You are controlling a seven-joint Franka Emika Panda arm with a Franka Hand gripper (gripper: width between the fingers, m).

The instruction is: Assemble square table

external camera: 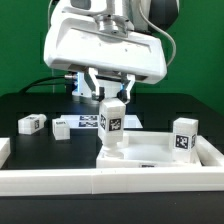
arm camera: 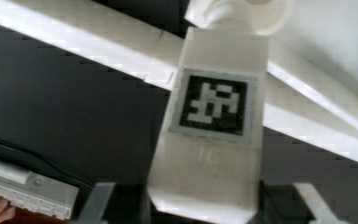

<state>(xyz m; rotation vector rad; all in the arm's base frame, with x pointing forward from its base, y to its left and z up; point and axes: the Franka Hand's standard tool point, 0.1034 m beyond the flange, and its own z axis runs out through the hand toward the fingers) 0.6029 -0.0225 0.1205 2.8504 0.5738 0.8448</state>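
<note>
White rail wall [external camera: 100, 182] runs across worktop, well back from its front edge, likely to stop parts sliding off. Behind it, square table slab [external camera: 150, 157] lies flat, ready for legs. Fingers [external camera: 97, 88] clamped on held leg [external camera: 111, 125], straight up, bottom end at slab corner on exterior view's left, likely for pushing in; cannot tell if seated. Second leg [external camera: 183, 136] stands at slab corner on exterior view's right. First spare leg [external camera: 32, 123] and other spare leg [external camera: 62, 127] wait by worktop edge on exterior view's left.
</note>
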